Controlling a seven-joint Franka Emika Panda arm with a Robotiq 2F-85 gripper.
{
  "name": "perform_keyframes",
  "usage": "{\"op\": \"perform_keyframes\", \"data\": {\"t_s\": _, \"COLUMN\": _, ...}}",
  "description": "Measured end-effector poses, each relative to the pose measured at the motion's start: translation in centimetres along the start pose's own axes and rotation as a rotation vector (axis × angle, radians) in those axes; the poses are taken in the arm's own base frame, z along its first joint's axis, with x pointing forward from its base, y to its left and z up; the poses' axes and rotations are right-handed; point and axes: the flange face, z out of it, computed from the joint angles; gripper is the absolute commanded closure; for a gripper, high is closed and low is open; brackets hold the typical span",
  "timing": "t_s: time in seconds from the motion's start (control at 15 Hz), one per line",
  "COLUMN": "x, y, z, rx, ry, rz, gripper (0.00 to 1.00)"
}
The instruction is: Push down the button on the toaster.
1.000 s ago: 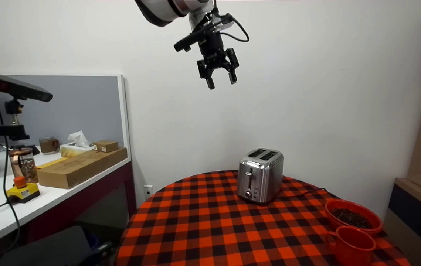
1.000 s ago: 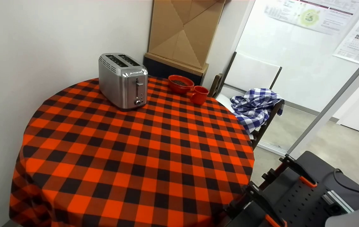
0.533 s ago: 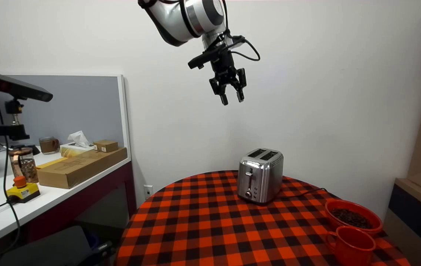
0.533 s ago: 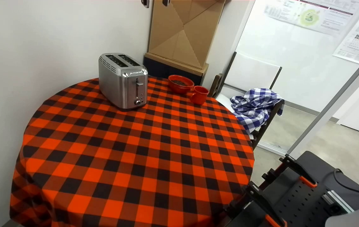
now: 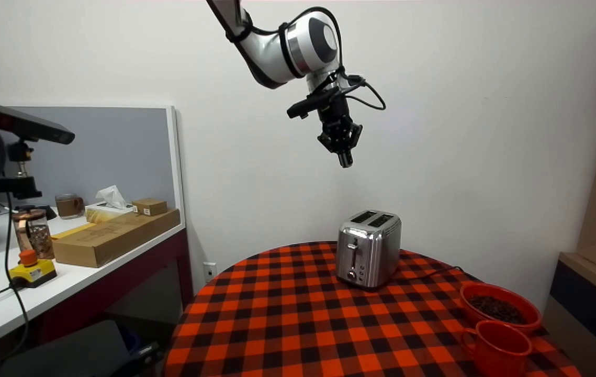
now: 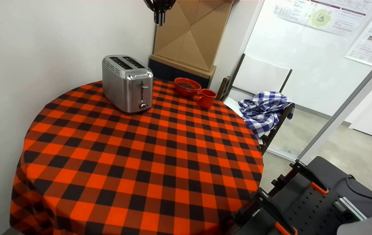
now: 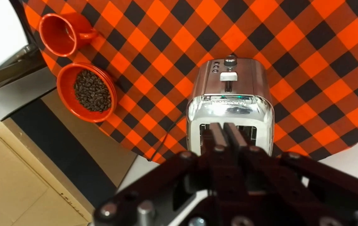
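A shiny silver toaster [image 5: 389, 256] stands upright on the checked table, its two bread slots facing up. The button, a light lever [image 5: 352, 245] on its narrow end, sits in the upper part of its vertical track, with a round dial below. In the wrist view the same lever [image 7: 228, 76] shows beyond the toaster's top edge. My gripper [image 5: 345, 159] hangs in the air well above the toaster, pointing down and touching nothing. Its fingers are together with only a sliver of a gap and no object between them. In the wrist view the gripper [image 7: 222, 125] covers part of the slots.
A red bowl of dark beans [image 5: 499, 309] and a red mug [image 5: 502, 348] stand near the table's edge. The toaster's cord [image 5: 434, 273] trails toward the bowl side. A white wall [image 5: 460, 157] rises behind the table, and a cardboard box [image 6: 189, 36] stands beyond it.
The arm has come down toward the toaster and moved to the right in an exterior view. Its gripper has gone from open to shut. Toaster, lever, bowl and mug have stayed put.
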Motion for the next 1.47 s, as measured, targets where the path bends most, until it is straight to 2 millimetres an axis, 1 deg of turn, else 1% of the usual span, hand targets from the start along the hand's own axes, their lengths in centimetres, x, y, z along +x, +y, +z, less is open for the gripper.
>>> {"op": "perform_keyframes", "data": {"t_s": 0.2, "x": 0.8, "y": -0.9, "z": 1.6, "rx": 0.006, "ry": -0.009, "rz": -0.01, "gripper": 1.0}}
{"op": "perform_keyframes", "data": {"t_s": 0.4, "x": 1.5, "y": -2.2, "z": 3.3, "rx": 0.012, "ry": -0.012, "rz": -0.031, "gripper": 1.0}}
{"op": "perform_keyframes", "data": {"t_s": 0.67, "x": 2.4, "y": -4.0, "z": 6.0, "rx": 0.016, "ry": -0.012, "rz": -0.05, "gripper": 1.0}}
{"op": "perform_keyframes", "data": {"t_s": 0.93, "x": 3.1, "y": -5.4, "z": 9.0, "rx": 0.021, "ry": 0.003, "rz": -0.059, "gripper": 1.0}}
{"op": "perform_keyframes", "data": {"t_s": 1.47, "x": 3.2, "y": -6.9, "z": 15.3, "rx": -0.017, "ry": -0.033, "rz": -0.073, "gripper": 1.0}}
